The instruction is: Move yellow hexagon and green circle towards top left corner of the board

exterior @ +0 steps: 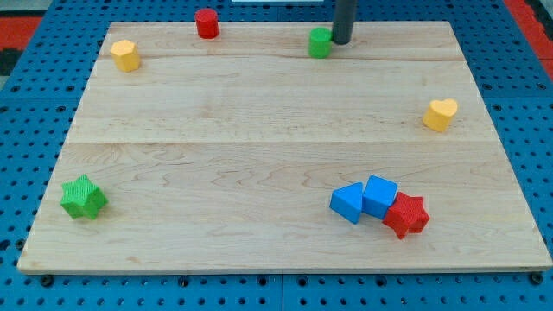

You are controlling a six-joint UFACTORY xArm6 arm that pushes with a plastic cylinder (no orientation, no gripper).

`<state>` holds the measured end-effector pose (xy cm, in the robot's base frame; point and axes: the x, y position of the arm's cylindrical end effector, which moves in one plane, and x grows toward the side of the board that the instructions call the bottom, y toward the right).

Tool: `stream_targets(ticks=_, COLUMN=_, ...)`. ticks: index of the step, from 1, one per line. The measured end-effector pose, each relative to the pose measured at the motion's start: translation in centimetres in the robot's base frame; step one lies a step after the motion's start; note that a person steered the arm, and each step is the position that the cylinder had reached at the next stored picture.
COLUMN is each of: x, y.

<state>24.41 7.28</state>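
Note:
The yellow hexagon point(125, 55) sits near the board's top left corner. The green circle point(320, 42) stands at the top edge, a little right of the middle. My tip point(341, 41) is at the end of the dark rod, right beside the green circle on its right side, touching or nearly touching it.
A red cylinder point(206, 23) stands at the top edge between the hexagon and the green circle. A yellow heart point(441, 114) is at the right. A green star point(84, 197) is at the bottom left. Two blue blocks point(364, 199) and a red star point(406, 215) cluster at the bottom right. The wooden board point(259, 147) lies on a blue pegboard.

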Motion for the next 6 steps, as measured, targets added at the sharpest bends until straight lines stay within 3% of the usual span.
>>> stream_targets(ticks=2, x=-0.6, y=-24.3)
stream_targets(ticks=5, x=9.9, y=-18.6)
stream_targets(ticks=6, x=10.6, y=-23.0)
